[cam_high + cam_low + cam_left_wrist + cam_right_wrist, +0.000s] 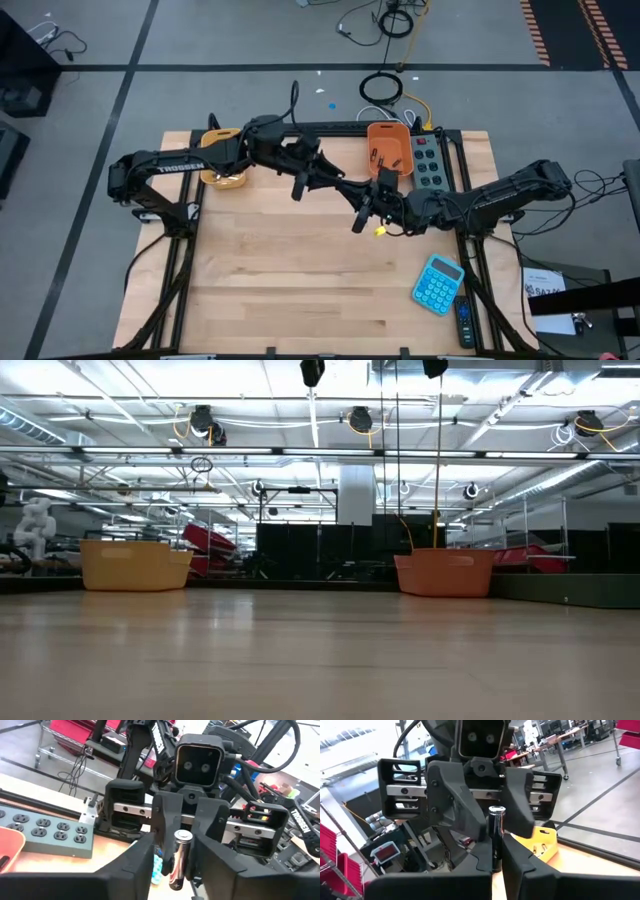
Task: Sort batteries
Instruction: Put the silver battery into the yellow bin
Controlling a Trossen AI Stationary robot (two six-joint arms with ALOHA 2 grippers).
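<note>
Overhead, high view: both arms reach in over the wooden table (300, 280) and meet nose to nose at its middle. The left gripper (334, 176) comes from the yellow bin (228, 180) side. The right gripper (392, 205) comes from the side with the power strip (428, 160). An orange bin (388, 140) sits at the far edge with a few small dark items in it, too small to name. A blue calculator (438, 283) lies near the right front corner. No battery can be made out between the grippers from here.

Low view: neither arm shows. Only the bare tabletop, the yellow bin, the orange bin and the power strip stand at the far edge.

Left wrist view: this supplies what the overhead lacks. One silvery battery (181, 857) stands upright, pinched between the fingers of the facing right gripper (183, 827). The left gripper's own fingers (125, 870) stand wide on either side of it. The power strip (45, 832) and a corner of the orange bin (10, 850) lie behind.

Right wrist view: the battery (496, 830) rises out of the right gripper's (496, 870) narrow, clamped fingers. The left gripper (495, 817) faces it, with fingers (455, 805) flanking the battery's upper end. Whether they touch it cannot be told. The yellow bin (540, 842) is behind.
</note>
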